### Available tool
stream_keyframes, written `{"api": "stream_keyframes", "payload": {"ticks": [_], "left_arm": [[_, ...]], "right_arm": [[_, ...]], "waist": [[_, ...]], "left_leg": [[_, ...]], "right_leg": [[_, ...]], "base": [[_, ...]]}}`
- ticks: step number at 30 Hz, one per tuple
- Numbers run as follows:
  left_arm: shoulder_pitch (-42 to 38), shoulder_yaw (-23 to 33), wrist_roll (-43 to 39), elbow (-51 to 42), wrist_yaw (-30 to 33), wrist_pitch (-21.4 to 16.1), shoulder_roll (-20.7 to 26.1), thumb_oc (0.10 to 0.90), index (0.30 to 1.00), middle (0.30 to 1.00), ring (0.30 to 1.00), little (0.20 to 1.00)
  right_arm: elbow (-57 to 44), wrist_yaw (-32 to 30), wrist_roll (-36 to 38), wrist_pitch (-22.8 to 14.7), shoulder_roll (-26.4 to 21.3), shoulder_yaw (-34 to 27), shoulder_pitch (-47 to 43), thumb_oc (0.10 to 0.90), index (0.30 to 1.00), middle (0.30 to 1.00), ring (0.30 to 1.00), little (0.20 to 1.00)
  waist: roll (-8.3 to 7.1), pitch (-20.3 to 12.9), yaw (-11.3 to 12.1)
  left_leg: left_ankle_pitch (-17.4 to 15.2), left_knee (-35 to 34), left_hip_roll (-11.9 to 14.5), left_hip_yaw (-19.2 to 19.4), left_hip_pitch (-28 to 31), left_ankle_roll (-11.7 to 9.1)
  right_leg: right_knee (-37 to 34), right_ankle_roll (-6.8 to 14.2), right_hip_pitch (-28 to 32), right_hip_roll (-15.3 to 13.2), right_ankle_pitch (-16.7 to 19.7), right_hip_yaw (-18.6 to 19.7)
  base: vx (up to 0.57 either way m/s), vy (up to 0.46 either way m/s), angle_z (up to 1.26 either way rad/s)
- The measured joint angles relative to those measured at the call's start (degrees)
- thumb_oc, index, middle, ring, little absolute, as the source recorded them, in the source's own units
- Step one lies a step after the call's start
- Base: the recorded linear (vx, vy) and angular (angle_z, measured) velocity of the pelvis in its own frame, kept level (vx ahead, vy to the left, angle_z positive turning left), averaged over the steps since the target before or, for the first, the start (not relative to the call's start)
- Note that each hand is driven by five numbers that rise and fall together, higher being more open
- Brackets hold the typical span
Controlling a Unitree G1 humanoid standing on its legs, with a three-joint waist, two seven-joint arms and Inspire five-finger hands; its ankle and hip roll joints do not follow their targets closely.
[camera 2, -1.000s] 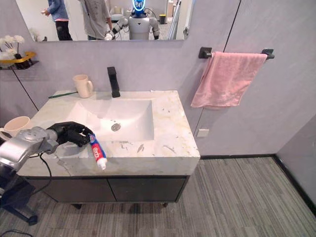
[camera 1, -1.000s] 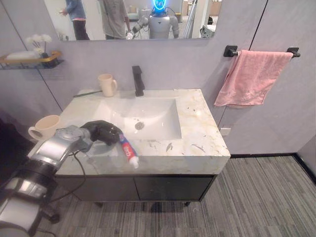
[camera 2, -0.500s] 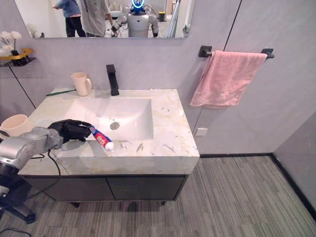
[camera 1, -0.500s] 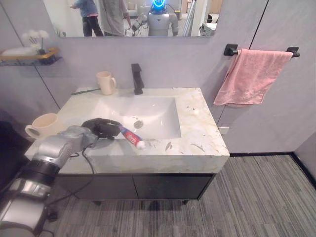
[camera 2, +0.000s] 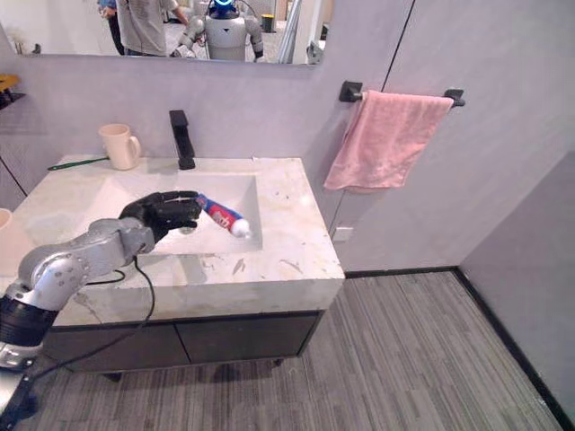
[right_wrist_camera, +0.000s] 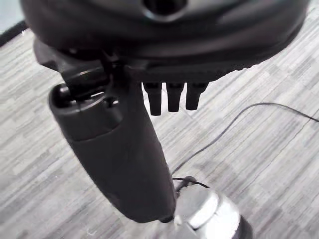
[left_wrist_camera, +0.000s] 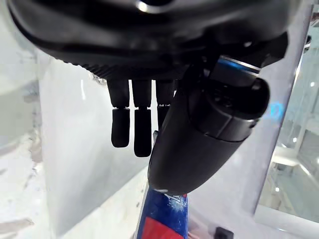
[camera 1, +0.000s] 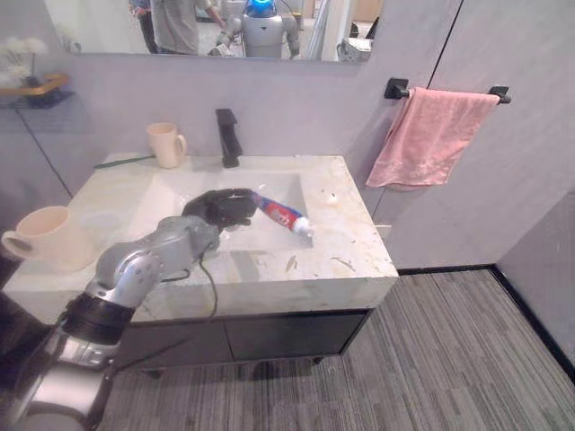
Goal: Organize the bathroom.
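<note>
Left eye view: the left hand (camera 1: 220, 206) is over the sink basin (camera 1: 269, 193) of the marble bench (camera 1: 346, 260), with its fingers curled round the toothpaste tube (camera 1: 283, 215). The tube sticks out from the hand toward the right edge of the basin, its white cap end pointing down and to the right. A cream mug (camera 1: 165, 144) stands at the back edge of the bench, just beside the black faucet (camera 1: 228, 138), and a green toothbrush (camera 1: 124, 161) lies at the back left corner. A second, bigger mug (camera 1: 49, 238) stands near the left edge of the bench.

Right eye view: a pink towel (camera 2: 377, 139) hangs on a black bar (camera 2: 400, 92) on the wall, to the right of the bench. A mirror (camera 2: 162, 27) hangs above the faucet.

Left wrist view: the thumb presses on the blue and red tube, and the fingers (left_wrist_camera: 134, 127) bend beside it.

Right wrist view: the right hand (right_wrist_camera: 124, 149) hangs over the grey striped floor (right_wrist_camera: 259, 74), fingers relaxed and holding nothing.
</note>
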Motion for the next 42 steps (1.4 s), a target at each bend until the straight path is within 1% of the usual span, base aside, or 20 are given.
{"api": "stream_keyframes", "payload": {"ticks": [2, 7, 9, 10, 13, 14, 15, 16, 18, 19, 20, 22, 24, 26, 28, 30, 32, 35, 38, 42], "left_arm": [[0.0, 1.3, -1.4, -0.2, 1.9, 0.0, -0.4, 0.400, 0.300, 0.300, 0.300, 0.300], [0.0, 3.0, -2.3, 0.1, 5.1, -0.1, -0.2, 0.400, 0.300, 0.300, 0.300, 0.300], [-0.1, 3.5, -3.8, 0.7, 6.4, -0.4, -0.1, 0.400, 0.300, 0.300, 0.300, 0.300], [-0.1, 3.5, -5.1, 0.8, 7.2, -0.8, 0.3, 0.400, 0.300, 0.300, 0.300, 0.300], [-0.9, 3.5, -8.5, 2.2, 9.2, -1.3, 1.6, 0.400, 0.300, 0.300, 0.300, 0.300], [-1.1, 3.6, -8.9, 2.4, 9.8, -1.7, 1.8, 0.400, 0.300, 0.300, 0.300, 0.300], [-1.3, 3.7, -10.7, 2.8, 11.6, -2.7, 2.4, 0.400, 0.300, 0.300, 0.300, 0.300], [-1.5, 3.7, -10.9, 2.9, 12.3, -3.0, 2.5, 0.400, 0.300, 0.300, 0.300, 0.300], [-1.8, 4.0, -13.1, 3.0, 14.5, -4.4, 2.5, 0.400, 0.300, 0.300, 0.300, 0.300], [-1.8, 4.0, -14.0, 3.0, 15.2, -5.1, 2.5, 0.400, 0.300, 0.300, 0.300, 0.300], [-1.9, 4.1, -16.2, 3.2, 16.3, -6.6, 2.5, 0.400, 0.300, 0.300, 0.300, 0.300], [-3.3, 3.9, -18.5, 5.0, 17.3, -7.7, 2.2, 0.400, 0.300, 0.300, 0.300, 0.300], [-5.1, 3.9, -19.2, 7.5, 17.6, -9.3, 1.8, 0.400, 0.300, 0.300, 0.300, 0.300], [-6.6, 3.8, -19.2, 10.9, 17.7, -11.6, 1.4, 0.400, 0.300, 0.300, 0.300, 0.300], [-8.8, 3.4, -18.9, 14.6, 17.3, -13.5, 0.9, 0.400, 0.300, 0.300, 0.300, 0.300], [-10.7, 3.3, -18.6, 18.3, 16.2, -15.7, 0.4, 0.400, 0.300, 0.300, 0.300, 0.300], [-10.7, 3.3, -18.4, 18.4, 15.4, -17.7, -0.1, 0.400, 0.300, 0.300, 0.300, 0.300], [-10.8, 3.3, -18.4, 18.6, 14.7, -19.8, -0.4, 0.400, 0.300, 0.300, 0.300, 0.300], [-10.8, 3.4, -17.9, 20.6, 14.3, -22.4, -2.4, 0.400, 0.300, 0.300, 0.300, 0.300], [-10.8, 3.1, -16.5, 21.0, 14.0, -22.6, -6.4, 0.400, 0.300, 0.300, 0.300, 0.300]], "right_arm": [[-2.0, -0.4, 0.6, -1.8, -0.4, -0.8, 0.8, 0.800, 0.900, 0.900, 0.900, 0.900], [-12.0, -3.2, 3.8, -3.2, -0.6, -4.8, 3.1, 0.800, 0.900, 0.900, 0.900, 0.900], [-15.5, -4.9, 4.4, -4.3, -2.4, -6.7, 3.0, 0.800, 0.900, 0.900, 0.900, 0.900], [-19.6, -6.5, 4.5, -3.8, -4.0, -8.9, 3.3, 0.800, 0.900, 0.900, 0.900, 0.900], [-25.1, -9.5, 4.1, -4.8, -8.7, -14.5, 3.9, 0.800, 0.900, 0.900, 0.900, 0.900], [-26.8, -10.4, 3.7, -4.1, -10.1, -16.6, 3.5, 0.800, 0.900, 0.900, 0.900, 0.900], [-30.8, -12.5, 2.3, -4.1, -13.1, -20.3, 3.5, 0.800, 0.900, 0.900, 0.900, 0.900], [-32.8, -13.4, 1.0, -4.3, -14.7, -22.1, 3.4, 0.800, 0.900, 0.900, 0.900, 0.900], [-41.4, -16.2, -1.9, -2.7, -19.1, -26.5, 3.2, 0.800, 0.900, 0.900, 0.900, 0.900], [-43.7, -16.5, -3.2, -2.7, -20.0, -27.3, 2.9, 0.800, 0.900, 0.900, 0.900, 0.900], [-49.5, -16.9, -5.3, -2.2, -21.6, -28.9, 2.0, 0.800, 0.900, 0.900, 0.900, 0.900], [-55.5, -16.3, -5.2, -2.0, -23.2, -29.2, -0.1, 0.800, 0.900, 0.900, 0.900, 0.900], [-59.8, -13.0, -4.3, -2.0, -23.6, -28.2, -3.6, 0.800, 0.900, 0.900, 0.900, 0.900], [-62.5, -9.4, -0.6, -1.6, -23.6, -24.8, -7.7, 0.800, 0.900, 0.900, 0.900, 0.900], [-63.7, -4.4, 3.9, -0.7, -23.6, -19.8, -10.8, 0.800, 0.900, 0.900, 0.900, 0.900], [-64.3, 0.1, 8.9, 2.0, -23.6, -12.6, -14.6, 0.800, 0.900, 0.900, 0.900, 0.900], [-65.4, 2.9, 11.5, 3.2, -23.6, -8.3, -15.7, 0.800, 0.900, 0.900, 0.900, 0.900], [-66.1, 4.2, 14.1, 4.2, -23.6, -4.8, -17.8, 0.800, 0.900, 0.900, 0.900, 0.900], [-66.1, 2.8, 18.4, 5.0, -24.3, -0.5, -24.8, 0.800, 0.900, 0.900, 0.900, 0.900], [-66.5, 1.4, 22.6, 4.9, -24.7, 2.8, -35.1, 0.800, 0.900, 0.900, 0.900, 0.900]], "waist": [[-0.26, 0.1, -0.1], [-1.01, 0.4, -0.7], [-1.44, 0.4, -1.2], [-1.61, 0.4, -1.4], [-1.92, 0.4, -2.0], [-2.06, 0.4, -2.1], [-2.06, 0.4, -2.6], [-2.06, 0.4, -2.8], [-2.01, 0.4, -3.5], [-2.00, 0.4, -4.0], [-2.01, 0.4, -4.5], [-1.90, 0.3, -4.7], [-1.87, 0.3, -5.1], [-1.65, 0.2, -6.0], [-1.39, 0.1, -6.1], [-0.89, -0.1, -6.0], [-0.32, -0.4, -5.3], [-0.13, -0.5, -4.2], [-0.13, -0.5, -3.7], [-0.24, -0.5, -2.8]], "left_leg": [[-0.1, 0.0, 0.2, 0.1, 0.3, -0.2], [-0.2, -0.1, 0.6, 0.5, 0.7, -0.4], [-0.3, -0.1, 0.6, 0.5, 0.7, -0.4], [-0.3, -0.1, 0.5, 0.5, 0.7, -0.4], [-0.4, -0.1, 0.3, 0.5, 0.7, -0.3], [-0.4, -0.1, 0.3, 0.6, 0.7, -0.3], [-0.4, -0.1, 0.2, 0.6, 0.6, -0.3], [-0.4, -0.1, 0.2, 0.6, 0.6, -0.2], [-0.5, -0.1, 0.1, 0.8, 0.7, -0.2], [-0.5, -0.1, 0.1, 0.8, 0.7, -0.2], [-0.5, -0.1, 0.1, 1.0, 0.7, -0.2], [-0.5, -0.1, 0.2, 1.8, 0.7, -0.2], [-0.5, 0.0, 0.3, 2.7, 0.8, -0.2], [-0.5, 0.0, 0.3, 2.9, 0.9, -0.2], [-0.5, 0.0, 0.4, 3.2, 0.9, -0.2], [-0.5, 0.0, 0.5, 3.3, 0.9, -0.2], [-0.5, 0.0, 0.5, 3.4, 0.8, -0.2], [-0.5, 0.0, 0.6, 3.8, 0.7, -0.3], [-0.6, 0.0, 0.5, 4.0, 0.6, -0.2], [-0.6, 0.1, 0.5, 4.0, 0.6, -0.2]], "right_leg": [[0.0, 0.0, 0.2, 0.2, 0.0, 0.1], [0.0, 0.1, 0.4, 0.6, -0.1, 0.4], [0.0, 0.0, 0.4, 0.5, -0.1, 0.4], [0.0, 0.0, 0.5, 0.5, 0.0, 0.4], [0.0, 0.0, 0.7, 0.3, 0.0, 0.4], [0.0, 0.0, 0.7, 0.2, 0.0, 0.5], [0.0, 0.0, 0.6, 0.2, 0.0, 0.5], [0.0, 0.0, 0.6, 0.1, 0.0, 0.5], [0.0, 0.0, 0.5, 0.1, 0.0, 0.7], [0.0, 0.0, 0.5, 0.1, 0.0, 0.7], [0.0, 0.0, 0.5, 0.1, 0.0, 0.9], [0.0, 0.1, -0.1, 0.2, 0.1, 1.6], [0.0, 0.1, -0.3, 0.3, 0.5, 2.3], [0.0, 0.0, -0.3, 0.3, 0.6, 2.5], [0.0, -0.1, -0.5, 0.3, 0.7, 2.7], [0.0, -0.1, -0.5, 0.4, 0.7, 2.6], [0.0, -0.1, -0.6, 0.4, 0.7, 2.3], [0.0, -0.1, -0.8, 0.4, 0.7, 2.1], [0.0, -0.1, -0.9, 0.3, 0.7, 2.1], [0.0, -0.1, -0.9, 0.4, 0.7, 2.0]], "base": [[0.01, -0.059, -0.05], [0.00, -0.019, -0.04], [0.00, 0.000, 0.00], [0.00, 0.000, 0.00], [0.00, 0.000, 0.00], [0.00, 0.000, 0.00], [0.00, 0.000, 0.00], [0.01, 0.039, -0.01], [0.02, 0.055, -0.05], [0.02, 0.067, -0.05], [0.02, 0.057, -0.06], [0.01, 0.046, -0.21], [0.01, 0.040, -0.21], [0.00, 0.023, -0.07], [0.00, 0.013, -0.05], [0.00, 0.000, 0.00], [0.00, 0.000, 0.00], [-0.01, -0.004, -0.02], [0.00, -0.003, -0.01], [0.00, 0.000, 0.00]]}}
